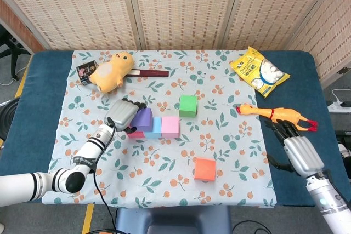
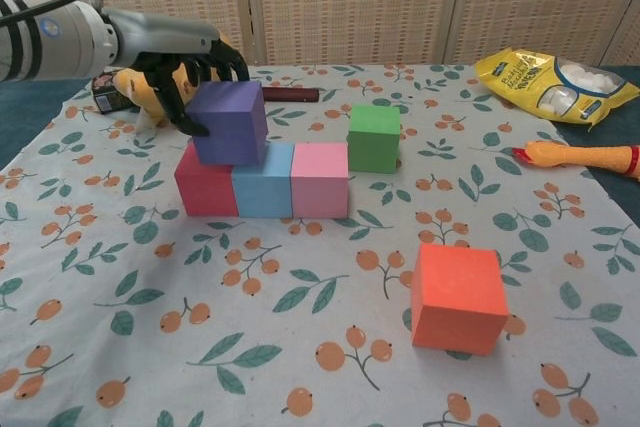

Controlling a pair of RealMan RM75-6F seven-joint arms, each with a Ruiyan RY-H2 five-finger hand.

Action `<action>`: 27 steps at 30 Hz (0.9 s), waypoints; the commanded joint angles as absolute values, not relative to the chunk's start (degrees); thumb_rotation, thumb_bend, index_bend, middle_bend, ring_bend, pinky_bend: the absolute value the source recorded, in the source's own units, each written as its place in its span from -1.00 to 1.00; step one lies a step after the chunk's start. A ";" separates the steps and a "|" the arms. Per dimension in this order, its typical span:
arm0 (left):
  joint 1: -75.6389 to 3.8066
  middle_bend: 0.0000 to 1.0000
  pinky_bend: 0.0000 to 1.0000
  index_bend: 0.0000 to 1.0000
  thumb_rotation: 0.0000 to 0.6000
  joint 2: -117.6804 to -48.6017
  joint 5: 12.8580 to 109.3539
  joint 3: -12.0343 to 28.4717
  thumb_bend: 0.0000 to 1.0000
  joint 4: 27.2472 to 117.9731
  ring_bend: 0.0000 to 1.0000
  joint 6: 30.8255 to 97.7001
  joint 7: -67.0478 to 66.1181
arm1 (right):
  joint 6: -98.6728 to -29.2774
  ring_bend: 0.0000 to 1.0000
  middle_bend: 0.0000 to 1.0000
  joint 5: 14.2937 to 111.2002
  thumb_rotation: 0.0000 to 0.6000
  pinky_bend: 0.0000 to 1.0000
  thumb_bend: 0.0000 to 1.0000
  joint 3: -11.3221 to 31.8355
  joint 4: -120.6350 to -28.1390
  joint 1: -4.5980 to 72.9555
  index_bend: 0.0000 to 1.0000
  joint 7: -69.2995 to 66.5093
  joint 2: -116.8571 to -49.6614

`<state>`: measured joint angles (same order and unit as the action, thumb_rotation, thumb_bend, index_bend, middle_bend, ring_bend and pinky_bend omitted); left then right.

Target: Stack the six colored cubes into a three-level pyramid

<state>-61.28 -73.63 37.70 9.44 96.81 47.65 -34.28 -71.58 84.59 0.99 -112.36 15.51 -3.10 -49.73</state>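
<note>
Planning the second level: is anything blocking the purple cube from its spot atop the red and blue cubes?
Nothing visible. The left robot hand holds the purple cube over the seam between the red cube and blue cube, whose tops are bare.
</note>
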 commanded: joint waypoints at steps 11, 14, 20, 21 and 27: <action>-62.85 -0.25 -0.47 -0.25 1.00 -75.20 35.59 8.13 -0.41 96.20 -0.31 49.71 -34.82 | -71.61 -1.00 -0.69 84.98 1.00 -1.00 -0.47 1.23 -112.13 14.94 -1.00 -3.76 -49.50; -63.07 -0.25 -0.47 -0.25 1.00 -75.33 35.27 7.82 -0.41 95.90 -0.31 49.65 -34.77 | -71.65 -1.00 -0.69 84.96 1.00 -1.00 -0.47 1.31 -112.07 14.80 -1.00 -3.82 -49.47; -63.32 -0.26 -0.47 -0.25 1.00 -75.69 35.34 7.27 -0.41 95.42 -0.32 49.62 -34.47 | -71.50 -1.00 -0.69 84.84 1.00 -1.00 -0.47 1.52 -112.07 14.71 -1.00 -3.83 -49.47; -63.35 -0.27 -0.47 -0.25 1.00 -75.75 35.37 7.18 -0.41 95.33 -0.33 49.64 -34.46 | -71.47 -1.00 -0.69 84.82 1.00 -1.00 -0.47 1.56 -112.07 14.71 -1.00 -3.83 -49.47; -63.53 -0.28 -0.48 -0.26 1.00 -75.69 35.48 6.71 -0.41 95.24 -0.33 49.58 -34.32 | -71.19 -1.00 -0.69 84.69 1.00 -1.00 -0.47 1.75 -112.07 14.73 -1.00 -3.77 -49.55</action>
<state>-63.52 -75.70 35.47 6.71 95.25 49.58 -34.32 -71.19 84.69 1.75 -112.07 14.72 -3.77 -49.54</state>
